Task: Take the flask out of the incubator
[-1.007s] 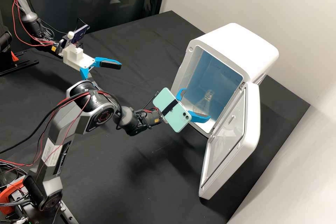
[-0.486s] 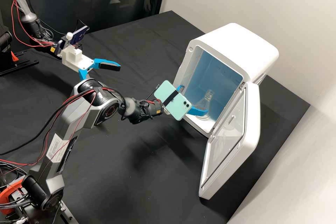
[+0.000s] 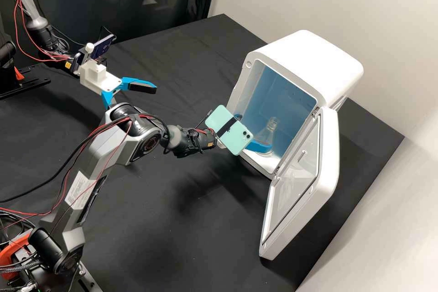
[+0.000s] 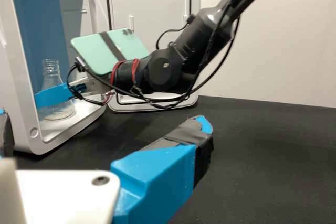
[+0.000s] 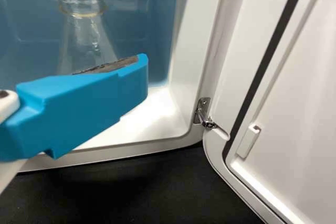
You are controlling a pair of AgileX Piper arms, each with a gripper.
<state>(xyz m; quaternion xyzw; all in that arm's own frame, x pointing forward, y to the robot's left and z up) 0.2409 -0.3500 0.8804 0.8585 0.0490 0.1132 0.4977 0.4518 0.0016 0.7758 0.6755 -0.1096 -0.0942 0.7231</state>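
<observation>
In the high view the flask [image 3: 270,128] stands upright on the floor of the incubator [image 3: 315,59], whose door [image 3: 315,178] is swung wide. The right gripper [image 3: 254,139] is inside the opening with its fingers [image 3: 258,147] spread; it holds nothing, and the flask's base is just beside it. The left gripper [image 3: 125,92] hangs well apart above the bench [image 3: 182,223], spread wide and empty. In the left wrist view one of the right fingers crosses the flask's lower body. In the right wrist view the flask rises just behind one of the fingers; I cannot tell if they touch.

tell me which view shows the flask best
Left wrist view: the flask stands nearly whole, neck to base, in the incubator. Right wrist view shows its neck and shoulder, base behind a blue finger. High view shows it small, partly hidden.
</observation>
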